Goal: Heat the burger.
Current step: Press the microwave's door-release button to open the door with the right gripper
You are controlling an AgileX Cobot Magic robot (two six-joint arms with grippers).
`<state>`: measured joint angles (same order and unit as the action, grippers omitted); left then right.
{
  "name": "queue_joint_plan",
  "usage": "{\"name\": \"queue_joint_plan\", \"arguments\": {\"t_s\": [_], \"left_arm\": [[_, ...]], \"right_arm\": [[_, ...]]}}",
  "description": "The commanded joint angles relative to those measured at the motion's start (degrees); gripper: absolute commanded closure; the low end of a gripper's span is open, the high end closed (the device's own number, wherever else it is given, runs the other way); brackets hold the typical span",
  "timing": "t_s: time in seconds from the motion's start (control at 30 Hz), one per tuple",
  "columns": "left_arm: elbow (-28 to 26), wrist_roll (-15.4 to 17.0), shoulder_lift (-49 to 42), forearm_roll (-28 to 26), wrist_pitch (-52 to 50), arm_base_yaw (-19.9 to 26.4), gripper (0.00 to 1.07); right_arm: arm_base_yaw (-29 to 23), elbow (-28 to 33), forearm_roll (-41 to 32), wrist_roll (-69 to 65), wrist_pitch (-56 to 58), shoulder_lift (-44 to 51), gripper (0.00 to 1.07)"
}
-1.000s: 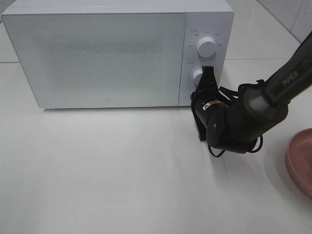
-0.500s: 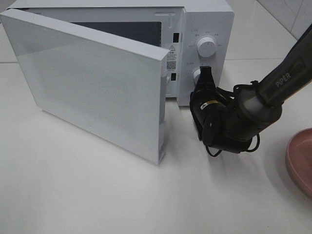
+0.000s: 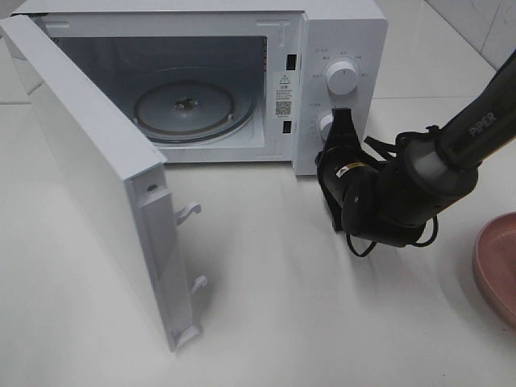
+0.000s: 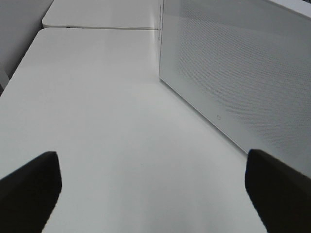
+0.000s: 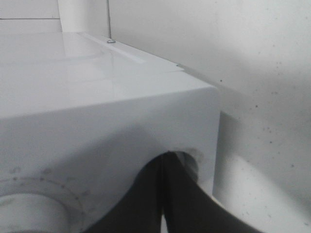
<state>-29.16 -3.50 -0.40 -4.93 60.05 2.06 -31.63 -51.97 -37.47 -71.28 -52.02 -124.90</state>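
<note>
The burger is out of view in every frame. The white microwave (image 3: pixel 343 32) stands at the back with its door (image 3: pixel 89 177) swung most of the way open to the left, showing an empty glass turntable (image 3: pixel 189 105). My right gripper (image 3: pixel 342 122) is shut, its tips together against the control panel at the lower knob (image 3: pixel 326 126), below the upper knob (image 3: pixel 343 78). In the right wrist view the closed fingertips (image 5: pixel 165 162) press on the microwave's front (image 5: pixel 97 102). My left gripper (image 4: pixel 155 194) is open and empty, well above the table beside the door's outer face (image 4: pixel 243 73).
A round pink plate (image 3: pixel 496 262) lies at the right edge of the table, empty as far as it shows. The open door juts toward the front left. White table (image 3: pixel 306 306) lies in front of the microwave.
The microwave door, shut a second ago, has swung most of the way open to the left, uncovering the turntable. My right gripper has stayed at the lower knob.
</note>
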Motion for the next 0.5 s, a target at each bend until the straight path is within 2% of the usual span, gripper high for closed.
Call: {"name": "queue_joint_plan", "arguments": {"t_s": [0.03,0.17,0.5], "left_arm": [[0.2,0.4,-1.1,-0.1,-0.6,-0.1,0.09],[0.2,0.4,-1.1,-0.1,-0.6,-0.1,0.09],[0.2,0.4,-1.1,-0.1,-0.6,-0.1,0.09]], "right_arm": [[1.5,1.1,1.8,1.0,-2.9,3.6,1.07],[1.5,2.8,2.8,0.0,-2.5,4.4,1.07],[1.5,6.5,2.9,1.8,7.2,8.6,1.07]]}}
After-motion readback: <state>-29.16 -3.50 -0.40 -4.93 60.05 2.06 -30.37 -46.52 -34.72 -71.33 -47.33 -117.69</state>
